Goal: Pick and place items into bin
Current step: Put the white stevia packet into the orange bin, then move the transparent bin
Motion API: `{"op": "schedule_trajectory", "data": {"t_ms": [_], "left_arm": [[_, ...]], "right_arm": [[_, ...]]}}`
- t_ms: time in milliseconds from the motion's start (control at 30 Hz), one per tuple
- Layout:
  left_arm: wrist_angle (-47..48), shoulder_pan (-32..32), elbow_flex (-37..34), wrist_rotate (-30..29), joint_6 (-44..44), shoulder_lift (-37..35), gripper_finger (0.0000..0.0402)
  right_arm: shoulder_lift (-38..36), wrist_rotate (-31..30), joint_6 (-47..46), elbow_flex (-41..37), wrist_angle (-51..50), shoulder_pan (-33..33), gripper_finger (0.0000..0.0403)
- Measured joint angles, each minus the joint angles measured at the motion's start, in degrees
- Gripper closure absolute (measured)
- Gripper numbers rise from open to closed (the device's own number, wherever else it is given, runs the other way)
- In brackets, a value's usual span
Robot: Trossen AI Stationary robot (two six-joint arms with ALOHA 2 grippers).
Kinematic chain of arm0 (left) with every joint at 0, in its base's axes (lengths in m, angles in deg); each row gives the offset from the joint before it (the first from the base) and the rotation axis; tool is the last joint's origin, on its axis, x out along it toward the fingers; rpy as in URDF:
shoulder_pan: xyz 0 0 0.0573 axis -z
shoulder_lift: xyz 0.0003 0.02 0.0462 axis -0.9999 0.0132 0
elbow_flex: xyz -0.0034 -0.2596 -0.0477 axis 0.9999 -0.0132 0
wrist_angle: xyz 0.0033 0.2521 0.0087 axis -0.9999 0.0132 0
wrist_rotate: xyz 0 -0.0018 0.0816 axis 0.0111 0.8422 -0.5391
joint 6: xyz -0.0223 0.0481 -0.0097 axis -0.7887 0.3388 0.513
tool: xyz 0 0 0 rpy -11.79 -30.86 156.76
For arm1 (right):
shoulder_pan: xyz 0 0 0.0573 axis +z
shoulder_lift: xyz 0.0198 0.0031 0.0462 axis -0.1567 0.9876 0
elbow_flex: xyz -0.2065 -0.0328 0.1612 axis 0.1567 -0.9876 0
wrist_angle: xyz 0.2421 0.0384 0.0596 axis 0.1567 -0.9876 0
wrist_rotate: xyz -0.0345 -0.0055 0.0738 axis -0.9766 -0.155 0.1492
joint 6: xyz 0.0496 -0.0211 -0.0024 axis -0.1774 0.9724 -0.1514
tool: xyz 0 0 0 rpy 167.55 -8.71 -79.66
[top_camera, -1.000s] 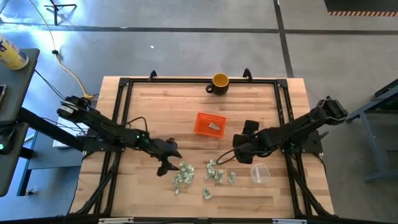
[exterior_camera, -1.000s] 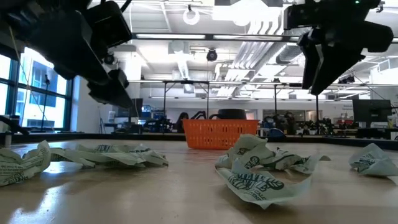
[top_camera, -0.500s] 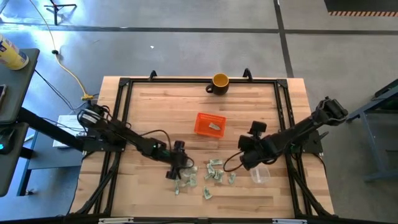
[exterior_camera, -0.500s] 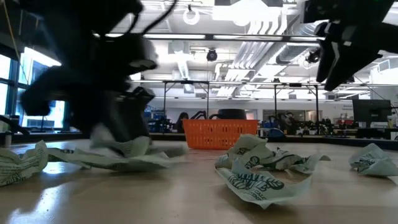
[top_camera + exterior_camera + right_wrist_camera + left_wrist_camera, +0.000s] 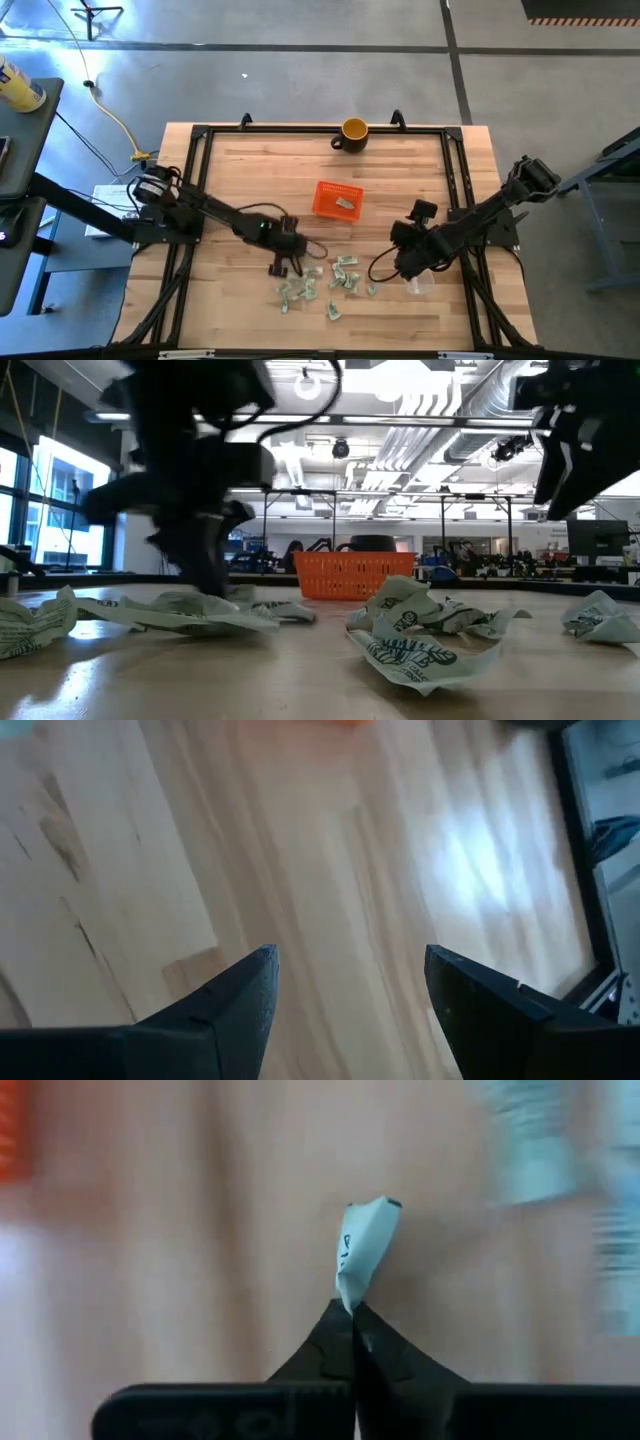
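Several crumpled pale green-and-white items (image 5: 343, 276) lie scattered on the wooden table near its front edge. One more rests inside the orange bin (image 5: 322, 200) at the table's middle. My left gripper (image 5: 282, 264) is down at the left end of the scatter, shut on one item (image 5: 365, 1245). My right gripper (image 5: 404, 268) hangs open above bare wood to the right of the items, with nothing between its fingers (image 5: 240, 990). My left gripper pinches one crumpled item by a narrow end (image 5: 349, 1298) between its two shut fingertips. The rest of the item sticks out ahead of the fingers. The fingers slant down at it from the table's left. Whether it is clear of the table I cannot tell.
A black mug with a yellow-orange inside (image 5: 354, 131) stands at the table's far edge. A clear plastic cup (image 5: 419, 281) lies partly under my right arm. A black frame (image 5: 200, 135) runs around the tabletop. Bare wood lies between the bin and the items.
My left gripper has come down and a little toward the table's right onto the left end of the scatter, and has shut on one item. My right gripper, still open, has gone a little toward the table's right.
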Motion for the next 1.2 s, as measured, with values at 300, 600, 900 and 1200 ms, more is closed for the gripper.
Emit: {"op": "schedule_trajectory", "data": {"t_ms": [300,600,900,1200], "left_arm": [[0.67,-14.03,15.4,-0.03,19.4,-3.12,0.0379],[-4.13,-22.45,18.04,9.83,14.32,-0.01,0.0225],[11.82,-16.73,18.02,9.79,5.89,-1.83,0.0141],[18.14,-5.04,15.74,5.55,-6.42,-2.13,0.0157]], "right_arm": [[-4.0,-6.09,-1.71,-0.39,-0.52,-2.5,0.016],[-2.86,-7.03,11.73,-0.39,7.95,-5.51,0.016],[-2.54,3.6,26.68,-3.21,22.05,-5.18,0.016],[-2.52,22.61,55.11,-12.33,45.32,2.37,0.016]]}}
